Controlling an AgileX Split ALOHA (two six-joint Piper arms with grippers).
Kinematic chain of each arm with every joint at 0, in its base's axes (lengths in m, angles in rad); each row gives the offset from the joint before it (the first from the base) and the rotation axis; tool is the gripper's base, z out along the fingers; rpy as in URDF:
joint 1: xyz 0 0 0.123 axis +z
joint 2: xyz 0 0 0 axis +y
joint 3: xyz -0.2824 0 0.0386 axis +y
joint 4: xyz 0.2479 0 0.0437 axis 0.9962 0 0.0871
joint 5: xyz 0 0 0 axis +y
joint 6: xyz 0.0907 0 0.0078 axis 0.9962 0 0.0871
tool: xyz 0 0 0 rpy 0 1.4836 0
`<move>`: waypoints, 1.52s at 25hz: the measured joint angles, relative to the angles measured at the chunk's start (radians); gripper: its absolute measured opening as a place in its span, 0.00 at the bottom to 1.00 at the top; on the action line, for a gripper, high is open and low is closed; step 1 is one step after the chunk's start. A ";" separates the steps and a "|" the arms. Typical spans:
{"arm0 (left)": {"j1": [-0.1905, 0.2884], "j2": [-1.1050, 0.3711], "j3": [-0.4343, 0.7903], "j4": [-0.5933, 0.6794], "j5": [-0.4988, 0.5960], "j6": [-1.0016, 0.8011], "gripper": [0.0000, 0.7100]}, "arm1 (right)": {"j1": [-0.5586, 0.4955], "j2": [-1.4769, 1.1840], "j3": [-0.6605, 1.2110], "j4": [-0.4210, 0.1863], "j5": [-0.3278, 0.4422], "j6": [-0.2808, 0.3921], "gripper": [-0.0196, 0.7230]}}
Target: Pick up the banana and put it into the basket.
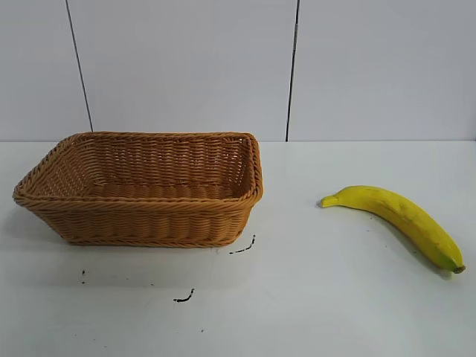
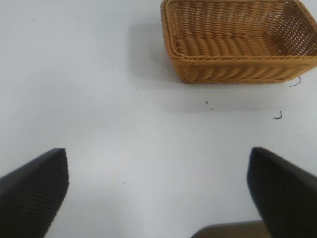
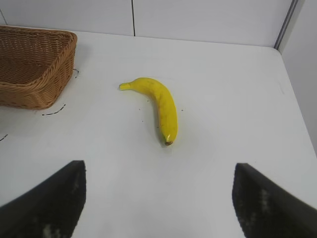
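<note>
My right gripper [image 3: 158, 198], fingers spread, faces the banana [image 3: 157, 103] lying ahead on the desk [image 3: 228, 99], long axis pointing roughly toward it (left gripper [image 2: 158, 193], also spread, sits nearer the basket [image 2: 237, 62]).

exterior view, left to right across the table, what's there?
basket → black marks on the table → banana. Neither claw shows in this view.

Left hand [image 2: 157, 193] fingers spread wide apart, right hand [image 3: 158, 203] fingers likewise wide apart, both holding nothing
</note>
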 joint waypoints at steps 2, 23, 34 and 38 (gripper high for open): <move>0.000 0.000 0.000 0.000 0.000 0.000 0.98 | 0.000 0.114 -0.068 0.000 0.005 0.000 0.81; 0.000 0.000 0.000 0.000 0.000 0.000 0.98 | 0.000 1.212 -0.790 -0.001 0.191 -0.047 0.81; 0.000 0.000 0.000 0.000 0.000 0.000 0.98 | 0.000 1.583 -0.890 -0.001 0.169 -0.152 0.81; 0.000 0.000 0.000 0.000 0.000 0.000 0.98 | 0.000 1.655 -0.890 0.000 0.128 -0.212 0.81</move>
